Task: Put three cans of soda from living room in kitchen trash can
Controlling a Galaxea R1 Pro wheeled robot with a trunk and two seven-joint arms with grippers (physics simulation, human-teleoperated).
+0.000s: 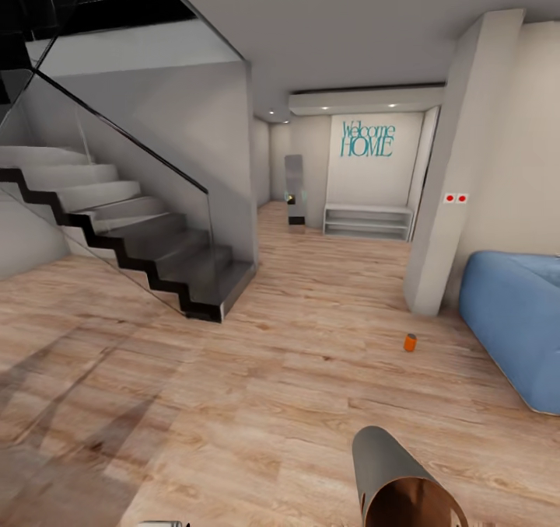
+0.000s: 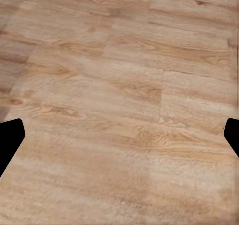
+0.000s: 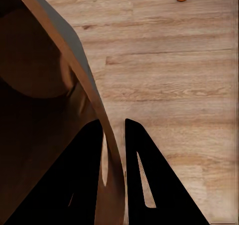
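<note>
Carrying the trash can point(image 1: 404, 484) toward an orange soda can point(image 1: 410, 343) in the living room.

My right gripper point(image 3: 113, 150) pinches the bin wall: one finger inside the coppery interior, one outside against the grey side, and the bin hangs tilted low in front of me. My left gripper point(image 2: 119, 135) is spread wide over bare wood plank floor point(image 1: 233, 403), holding nothing. The orange can stands upright on the floor ahead, near the blue sofa point(image 1: 517, 325). I judge the next move is to drive closer, then reach down with the free left hand.
</note>
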